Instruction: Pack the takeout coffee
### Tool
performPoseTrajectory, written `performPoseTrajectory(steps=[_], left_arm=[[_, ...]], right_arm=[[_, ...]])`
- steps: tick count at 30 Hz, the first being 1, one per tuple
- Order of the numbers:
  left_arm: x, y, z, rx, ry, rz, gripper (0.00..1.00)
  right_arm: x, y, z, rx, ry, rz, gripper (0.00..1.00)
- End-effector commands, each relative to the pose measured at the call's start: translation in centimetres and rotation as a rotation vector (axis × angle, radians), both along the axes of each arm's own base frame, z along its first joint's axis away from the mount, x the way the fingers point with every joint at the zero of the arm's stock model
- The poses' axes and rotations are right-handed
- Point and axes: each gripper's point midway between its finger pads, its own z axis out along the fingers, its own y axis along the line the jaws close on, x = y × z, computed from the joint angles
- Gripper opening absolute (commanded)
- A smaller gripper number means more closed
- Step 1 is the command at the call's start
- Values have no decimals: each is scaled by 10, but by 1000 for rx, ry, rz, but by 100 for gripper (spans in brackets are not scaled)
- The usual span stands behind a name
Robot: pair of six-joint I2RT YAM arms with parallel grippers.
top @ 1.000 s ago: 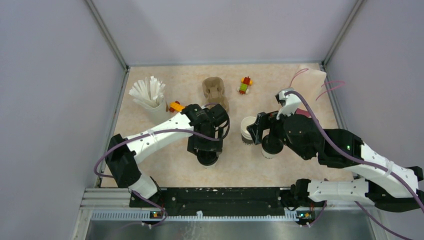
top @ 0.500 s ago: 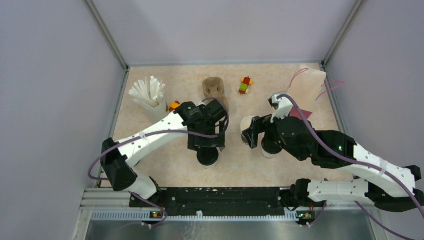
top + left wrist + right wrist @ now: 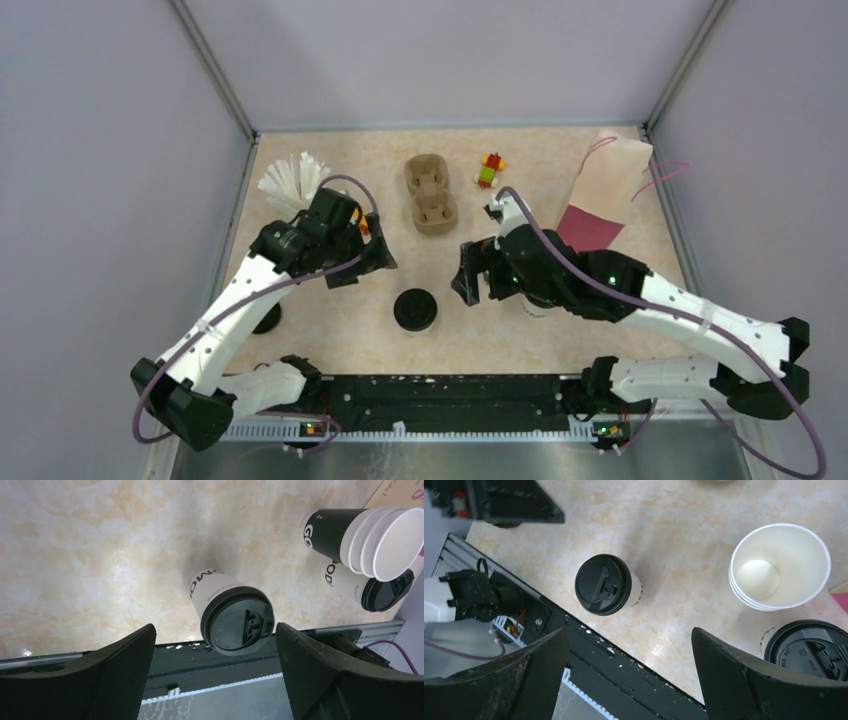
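Observation:
One takeout coffee cup with a black lid (image 3: 415,310) stands alone near the table's front edge; it also shows as the lidded cup (image 3: 235,617) and the lidded cup (image 3: 604,585). A stack of open white cups (image 3: 779,567) and a second lidded cup (image 3: 809,650) stand to its right, seen too as the stack (image 3: 372,540) and the lidded cup (image 3: 372,587); my right arm hides both from above. My left gripper (image 3: 375,255) hangs open, up and left of the lone cup. My right gripper (image 3: 468,280) is open to that cup's right. Neither holds anything.
The brown two-hole cup tray (image 3: 431,193) lies at the back centre, with a small toy of coloured bricks (image 3: 490,170) to its right. A paper bag (image 3: 605,185) lies at the back right. The white cup of white sticks (image 3: 293,185) stands at the back left.
My left gripper has drawn back up and to the left, off the lidded cup, which stays standing. My right gripper has slid left, away from the open cup stack.

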Motion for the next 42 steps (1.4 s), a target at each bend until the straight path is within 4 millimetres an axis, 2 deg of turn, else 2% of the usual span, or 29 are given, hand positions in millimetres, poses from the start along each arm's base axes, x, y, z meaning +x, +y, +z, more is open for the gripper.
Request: performPoseTrajectory(steps=[1, 8, 12, 14, 20, 27, 32, 42], left_arm=[[-5, 0, 2, -148, -67, -57, 93], [-22, 1, -24, -225, -85, -116, 86], [-26, -5, -36, -264, -93, -154, 82], [-25, -7, -38, -277, -103, -169, 81], [-22, -12, -53, -268, -95, -219, 80], [-17, -15, -66, -233, -70, -284, 78], [-21, -16, -76, -213, -8, -330, 75], [-25, -17, -91, -213, 10, -375, 66]], right_arm=[[9, 26, -13, 46, 117, 81, 87], [17, 49, -48, 21, 213, 179, 66], [25, 60, -64, 30, 262, 203, 53], [27, 64, -71, 26, 283, 209, 49], [29, 74, -95, -15, 359, 231, 49], [34, 79, -107, -28, 395, 235, 50], [30, 83, -116, -27, 431, 254, 50], [31, 86, -136, -44, 459, 246, 48]])
